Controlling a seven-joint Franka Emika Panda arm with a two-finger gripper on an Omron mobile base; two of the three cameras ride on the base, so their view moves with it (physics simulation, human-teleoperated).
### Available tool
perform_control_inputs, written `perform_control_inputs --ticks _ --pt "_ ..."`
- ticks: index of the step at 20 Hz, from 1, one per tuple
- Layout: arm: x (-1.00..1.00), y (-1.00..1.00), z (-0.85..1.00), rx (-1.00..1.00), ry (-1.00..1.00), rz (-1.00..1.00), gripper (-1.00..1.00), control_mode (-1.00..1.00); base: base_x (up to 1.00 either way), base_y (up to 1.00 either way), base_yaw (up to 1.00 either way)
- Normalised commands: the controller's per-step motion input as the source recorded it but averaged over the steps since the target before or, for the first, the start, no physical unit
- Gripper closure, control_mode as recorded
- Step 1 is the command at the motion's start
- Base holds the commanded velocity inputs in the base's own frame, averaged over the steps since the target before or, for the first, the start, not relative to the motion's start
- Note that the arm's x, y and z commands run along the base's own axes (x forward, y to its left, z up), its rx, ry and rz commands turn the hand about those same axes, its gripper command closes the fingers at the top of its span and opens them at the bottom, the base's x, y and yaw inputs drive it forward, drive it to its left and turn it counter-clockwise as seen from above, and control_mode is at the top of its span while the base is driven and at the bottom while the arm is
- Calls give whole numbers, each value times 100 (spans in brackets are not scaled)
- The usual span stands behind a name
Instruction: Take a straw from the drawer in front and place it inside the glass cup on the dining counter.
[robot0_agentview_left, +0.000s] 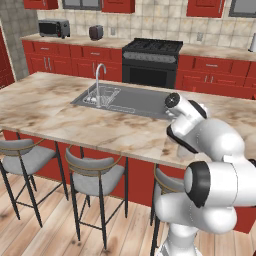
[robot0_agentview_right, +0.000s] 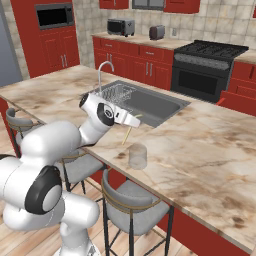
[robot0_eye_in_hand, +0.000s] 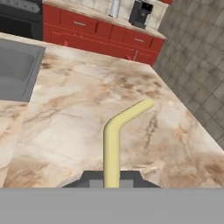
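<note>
My gripper (robot0_agentview_right: 136, 120) hovers over the near edge of the dining counter (robot0_agentview_right: 200, 145) and is shut on the straw (robot0_agentview_right: 127, 136). The straw is thin and pale yellow and slants down from the fingers toward the counter. The glass cup (robot0_agentview_right: 137, 156) stands upright on the counter just below and slightly right of the straw's lower end, apart from it. In the hand view the straw (robot0_eye_in_hand: 112, 144) rises from between the finger tips of the gripper (robot0_eye_in_hand: 111, 180) and bends to the right over the marble counter (robot0_eye_in_hand: 78, 100). A red drawer (robot0_agentview_right: 239, 102) appears pulled out right of the stove.
A steel sink (robot0_agentview_right: 150, 102) with a faucet (robot0_agentview_right: 102, 70) and a wire rack is set in the counter behind the gripper. Grey stools (robot0_agentview_left: 95, 177) stand along the counter's near side. The black stove (robot0_agentview_left: 150, 60) and red cabinets line the far wall.
</note>
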Motion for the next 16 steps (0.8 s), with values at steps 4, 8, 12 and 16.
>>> perform_control_inputs --ticks 4,8,12,16 --pt "0 -1 -15 -1 0 0 100 -100 0 0 0" --pt "0 -1 -8 0 0 0 100 -100 0 0 0" --pt "3 -3 -1 0 1 0 100 -100 0 0 0" --pt "6 -6 0 0 2 0 100 -100 0 0 0"
